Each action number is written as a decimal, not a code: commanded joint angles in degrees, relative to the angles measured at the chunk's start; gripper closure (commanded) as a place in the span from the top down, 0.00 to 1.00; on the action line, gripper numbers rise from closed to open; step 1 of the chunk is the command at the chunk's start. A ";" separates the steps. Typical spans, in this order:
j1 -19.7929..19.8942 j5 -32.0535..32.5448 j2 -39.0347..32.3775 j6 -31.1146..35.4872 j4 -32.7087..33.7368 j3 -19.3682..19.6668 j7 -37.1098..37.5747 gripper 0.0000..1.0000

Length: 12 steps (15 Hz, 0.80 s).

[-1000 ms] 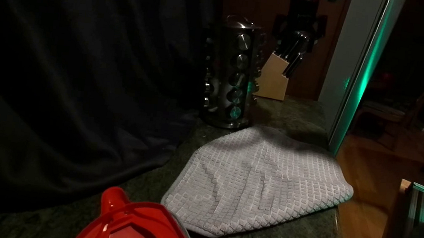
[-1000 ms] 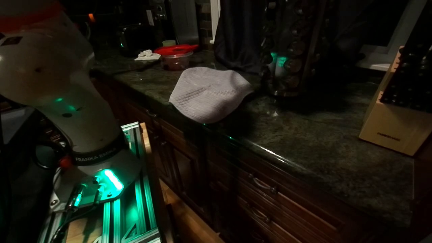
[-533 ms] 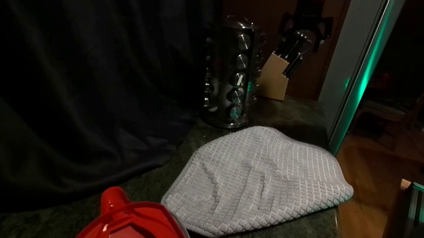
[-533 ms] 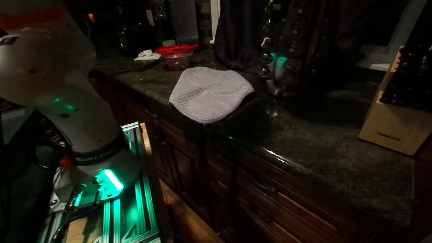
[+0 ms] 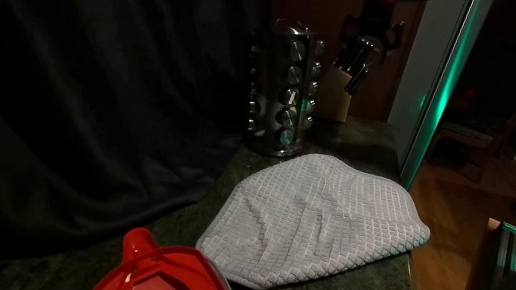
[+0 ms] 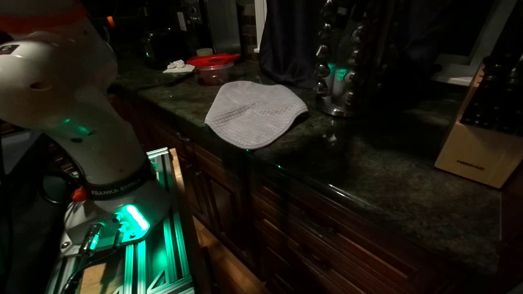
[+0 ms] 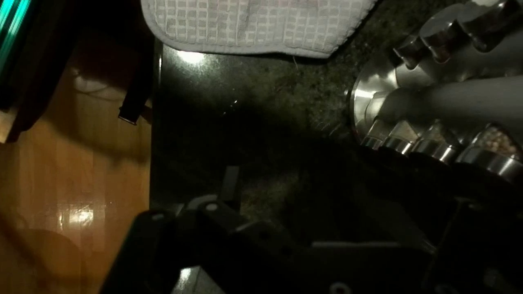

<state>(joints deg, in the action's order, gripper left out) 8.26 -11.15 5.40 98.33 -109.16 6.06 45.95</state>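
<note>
Knife block [image 6: 476, 149] near the wide-spread pincer [image 5: 365, 49], lettering [image 6: 470, 165] visible in an exterior view alone; dark stone bench [image 7: 265, 81], wooden floor [image 7: 81, 175].

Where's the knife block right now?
In an exterior view, the knife block stands on the counter at the picture's right edge, with the spice rack to its left.

In an exterior view we saw, on the counter [image 5: 348, 288], the cloth [image 5: 317, 221] behind the container [image 5: 170, 274], the spice rack [image 5: 278, 90] behind the cloth, the knife block [image 5: 334, 95] behind and right.
</note>
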 commanded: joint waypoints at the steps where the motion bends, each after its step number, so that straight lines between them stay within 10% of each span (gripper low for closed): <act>1: 0.79 -5.82 -1.99 -2.36 2.61 1.57 2.52 1.00; 12: 1.76 -23.38 -7.00 -0.86 4.25 3.72 9.76 1.00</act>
<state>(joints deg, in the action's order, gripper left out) 9.78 -30.43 0.15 98.32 -106.28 9.40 53.58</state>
